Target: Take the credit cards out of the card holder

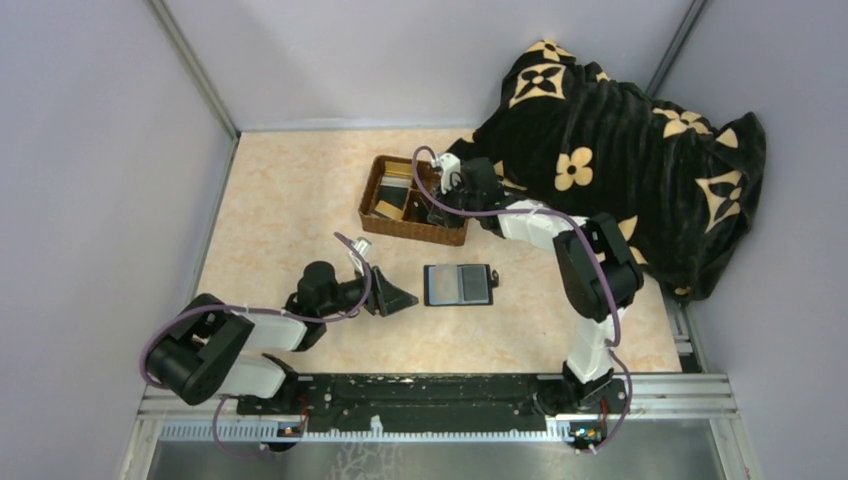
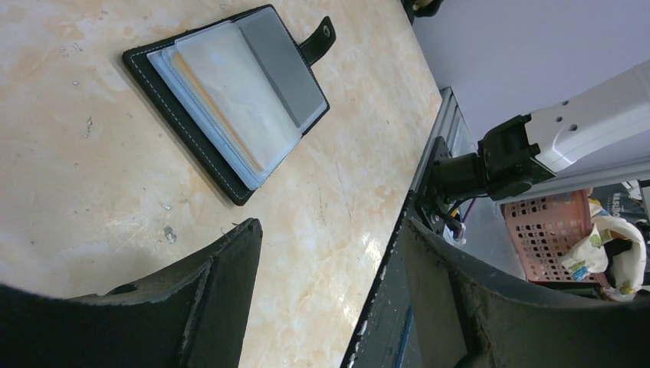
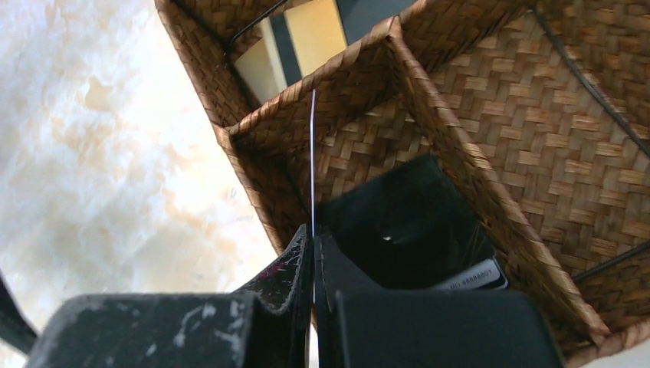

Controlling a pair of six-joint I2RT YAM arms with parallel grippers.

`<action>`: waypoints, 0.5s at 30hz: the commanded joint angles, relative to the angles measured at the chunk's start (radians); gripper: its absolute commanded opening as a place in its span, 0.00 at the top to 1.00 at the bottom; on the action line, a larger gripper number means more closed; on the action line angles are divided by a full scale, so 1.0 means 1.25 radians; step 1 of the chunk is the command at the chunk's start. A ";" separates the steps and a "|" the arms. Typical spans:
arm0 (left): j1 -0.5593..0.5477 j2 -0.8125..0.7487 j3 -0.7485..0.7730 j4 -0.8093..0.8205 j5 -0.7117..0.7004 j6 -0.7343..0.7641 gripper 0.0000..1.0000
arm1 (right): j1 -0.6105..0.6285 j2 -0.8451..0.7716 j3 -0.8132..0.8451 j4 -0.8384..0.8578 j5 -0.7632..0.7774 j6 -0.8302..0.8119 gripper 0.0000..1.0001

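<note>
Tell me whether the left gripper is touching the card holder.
No, the open left gripper stands apart from the card holder, bare tabletop between them.

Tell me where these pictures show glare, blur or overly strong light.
Left wrist view: the card holder is sharp, its clear sleeve pale with glare; the left gripper's fingers are dark. Right wrist view: the table looks washed out, the wicker tray sharp, the right gripper's fingers slightly soft. Top view: even light, faint shadows.
</note>
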 commanded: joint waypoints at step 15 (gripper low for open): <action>0.005 0.082 0.034 0.088 0.037 -0.006 0.28 | 0.009 -0.252 -0.206 0.002 0.009 0.020 1.00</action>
